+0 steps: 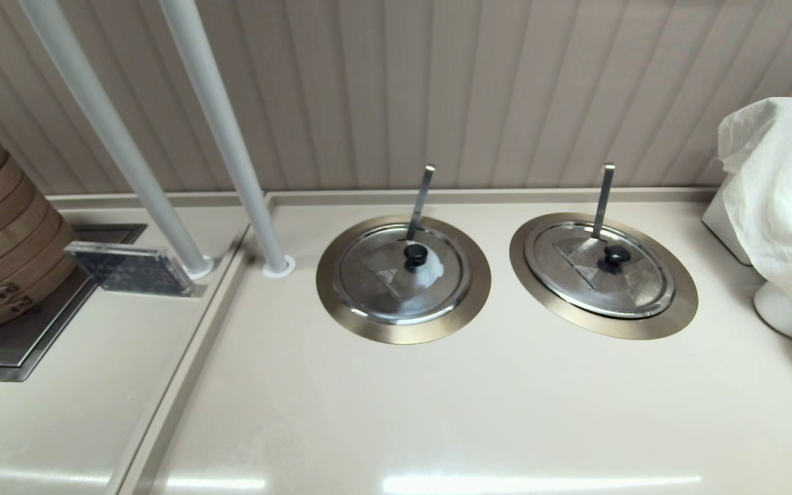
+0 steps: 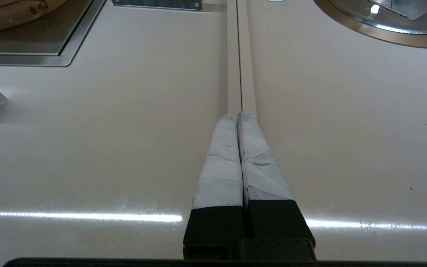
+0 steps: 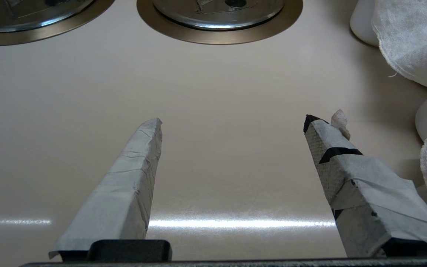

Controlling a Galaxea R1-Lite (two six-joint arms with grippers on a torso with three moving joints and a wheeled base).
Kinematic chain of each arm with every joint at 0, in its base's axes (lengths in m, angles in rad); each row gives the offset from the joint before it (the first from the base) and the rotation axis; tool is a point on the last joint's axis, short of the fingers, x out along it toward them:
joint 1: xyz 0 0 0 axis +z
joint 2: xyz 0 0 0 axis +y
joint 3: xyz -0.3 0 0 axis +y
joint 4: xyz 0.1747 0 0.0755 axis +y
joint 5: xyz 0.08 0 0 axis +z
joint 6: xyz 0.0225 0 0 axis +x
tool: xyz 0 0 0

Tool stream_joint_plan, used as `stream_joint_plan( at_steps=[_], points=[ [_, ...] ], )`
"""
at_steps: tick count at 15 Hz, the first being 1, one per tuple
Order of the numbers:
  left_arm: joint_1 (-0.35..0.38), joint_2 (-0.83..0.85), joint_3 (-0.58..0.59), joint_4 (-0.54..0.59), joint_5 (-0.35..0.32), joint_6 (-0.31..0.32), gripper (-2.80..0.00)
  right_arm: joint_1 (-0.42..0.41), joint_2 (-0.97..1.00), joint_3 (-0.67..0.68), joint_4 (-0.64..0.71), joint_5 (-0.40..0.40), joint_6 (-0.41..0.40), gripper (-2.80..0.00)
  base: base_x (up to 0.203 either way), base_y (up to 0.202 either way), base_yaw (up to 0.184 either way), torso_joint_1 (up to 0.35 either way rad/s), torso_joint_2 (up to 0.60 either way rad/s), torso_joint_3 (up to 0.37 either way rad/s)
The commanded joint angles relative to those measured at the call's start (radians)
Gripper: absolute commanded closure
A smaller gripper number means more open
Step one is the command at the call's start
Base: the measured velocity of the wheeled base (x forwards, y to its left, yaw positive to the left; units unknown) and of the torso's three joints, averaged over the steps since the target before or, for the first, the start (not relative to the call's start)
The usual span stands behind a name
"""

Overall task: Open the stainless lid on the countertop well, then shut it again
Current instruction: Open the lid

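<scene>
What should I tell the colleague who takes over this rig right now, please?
Left gripper: shut, empty, over bare counter short of the wells.
Right gripper: open, empty, facing the countertop well from a distance.
The stainless lid lies closed on it, black knob untouched, utensil handle sticking up behind. The twin lid with the whitish patch sits to its left.
Done: nothing visible.
Left: reach the knob, lift the flap, lower it again.

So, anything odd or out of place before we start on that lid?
Little stands out. Both lids sit flat; the stainless lid closes the well. The twin lid has a whitish patch by its knob. Left gripper is shut, right gripper open, both over bare counter.
</scene>
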Motion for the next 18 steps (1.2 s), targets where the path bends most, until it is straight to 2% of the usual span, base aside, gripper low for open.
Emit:
stream_joint_plan(
  at_steps=[1, 9, 11, 13, 17, 18],
  points=[
    [0.000, 0.000, 0.000, 0.000, 0.000, -0.001, 0.00, 0.000, 0.002, 0.000, -0.001, 0.000, 0.002, -2.80, 0.000, 0.000, 0.000, 0.000, 0.00, 0.000],
    [0.000, 0.000, 0.000, 0.000, 0.000, -0.001, 0.00, 0.000, 0.003, -0.003, 0.008, 0.000, -0.002, -2.80, 0.000, 0.000, 0.000, 0.000, 0.00, 0.000],
    [0.000, 0.000, 0.000, 0.000, 0.000, -0.001, 0.00, 0.000, 0.000, 0.000, 0.006, 0.006, -0.043, -2.80, 0.000, 0.000, 0.000, 0.000, 0.00, 0.000],
    [0.000, 0.000, 0.000, 0.000, 0.000, -0.001, 0.00, 0.000, 0.001, 0.000, 0.002, 0.000, 0.009, -2.80, 0.000, 0.000, 0.000, 0.000, 0.00, 0.000],
    [0.000, 0.000, 0.000, 0.000, 0.000, -0.001, 0.00, 0.000, 0.000, -0.002, 0.000, -0.002, 0.002, -2.80, 0.000, 0.000, 0.000, 0.000, 0.00, 0.000],
    [0.000, 0.000, 0.000, 0.000, 0.000, -0.001, 0.00, 0.000, 0.002, -0.040, 0.000, -0.006, 0.000, -2.80, 0.000, 0.000, 0.000, 0.000, 0.00, 0.000]
  ],
)
